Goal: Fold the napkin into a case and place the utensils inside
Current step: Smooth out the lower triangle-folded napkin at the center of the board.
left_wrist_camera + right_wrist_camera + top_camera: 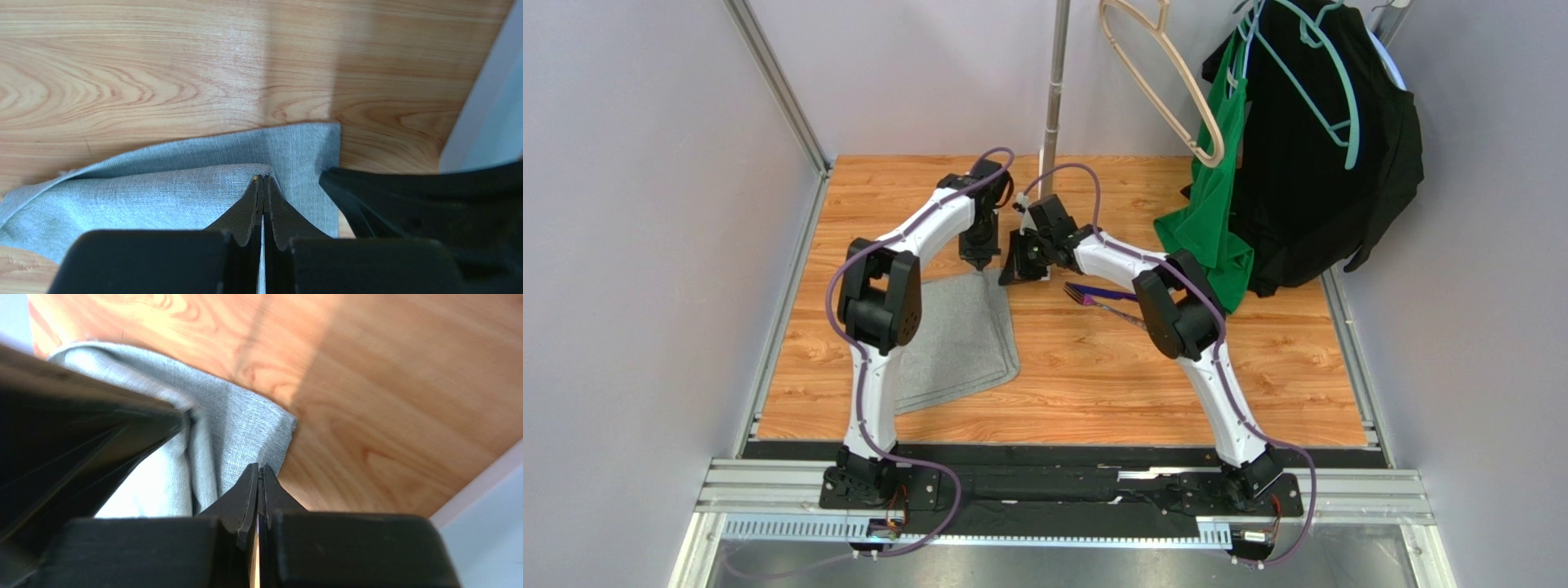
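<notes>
Grey, heathered cloth with a fine woven grain, the napkin (pixel 952 337) lies flat on the left half of the table (pixel 1112 380), a pale orange wood-grain top. Its left part runs under the left arm. Its right edge curves softly, and its far right corner is gathered up where the two grippers meet.

The left gripper (pixel 263 181) points down at that corner, its two black wedge-shaped fingers pressed together on the edge of a raised upper layer of the cloth. A lower layer spreads beyond them to a squared corner on the wood. Just to its right, the right gripper (pixel 259 471) is pressed together as well, its tapered tips pinching the napkin's rounded, rumpled corner edge, with a soft upright fold beside them. The two black housings sit just beside each other, each filling one side of the other's wrist view.

The utensils (pixel 1106 298) lie on bare wood right of the napkin, near the right arm's elbow. One is a straight dark purple piece (pixel 1100 293). On its near side is a slim silvery fork (pixel 1122 312), one end hidden by the arm.

At the far right, a green garment (pixel 1210 221) and a black garment (pixel 1320 159) hang in loose folds beside a smooth metal pole (pixel 1055 74).
</notes>
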Controlling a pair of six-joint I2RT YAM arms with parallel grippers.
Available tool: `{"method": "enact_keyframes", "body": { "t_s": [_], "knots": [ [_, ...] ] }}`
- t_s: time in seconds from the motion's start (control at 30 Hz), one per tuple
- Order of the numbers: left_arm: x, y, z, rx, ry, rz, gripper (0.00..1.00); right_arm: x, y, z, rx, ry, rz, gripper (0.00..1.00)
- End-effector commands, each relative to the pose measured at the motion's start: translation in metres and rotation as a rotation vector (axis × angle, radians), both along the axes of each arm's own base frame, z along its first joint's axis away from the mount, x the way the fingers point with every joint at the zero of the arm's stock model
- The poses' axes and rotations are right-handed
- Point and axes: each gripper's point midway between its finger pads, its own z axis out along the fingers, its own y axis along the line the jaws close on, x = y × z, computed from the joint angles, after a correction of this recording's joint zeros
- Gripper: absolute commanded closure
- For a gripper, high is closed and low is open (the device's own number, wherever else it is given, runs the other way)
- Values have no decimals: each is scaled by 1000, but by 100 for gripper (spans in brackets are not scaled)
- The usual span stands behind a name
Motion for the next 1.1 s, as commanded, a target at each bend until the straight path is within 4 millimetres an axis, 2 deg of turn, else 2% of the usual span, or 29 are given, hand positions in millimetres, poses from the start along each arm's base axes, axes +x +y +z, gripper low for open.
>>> {"method": "enact_keyframes", "body": {
  "t_s": [0.0, 0.2, 0.37, 0.63, 0.73, 0.93, 1.0, 1.07],
  "knots": [
    [9, -10, 37, -80, -108, 18, 100, 19, 14, 13, 34, -65, -28, 100],
    [7, -19, 40, -139, -115, 7, 100, 19, 10, -3, 14, -35, -47, 100],
    [13, -32, 37, -194, -120, -1, 100, 13, 9, -7, 31, -3, -50, 100],
    [23, -38, 34, -208, -132, 13, 100, 10, 4, -3, 23, 7, -56, 100],
    [14, -29, 32, -172, -114, 51, 100, 9, -1, 6, 24, 9, -59, 100],
    [-9, -3, 38, -84, -106, 93, 100, 13, -11, 46, 55, -45, -52, 100],
    [-12, -2, 42, -88, -118, 92, 100, 12, -6, 59, 95, -61, -30, 100],
    [-13, -3, 44, -99, -124, 88, 100, 11, 0, 63, 129, -45, -21, 100]
  ]
}}
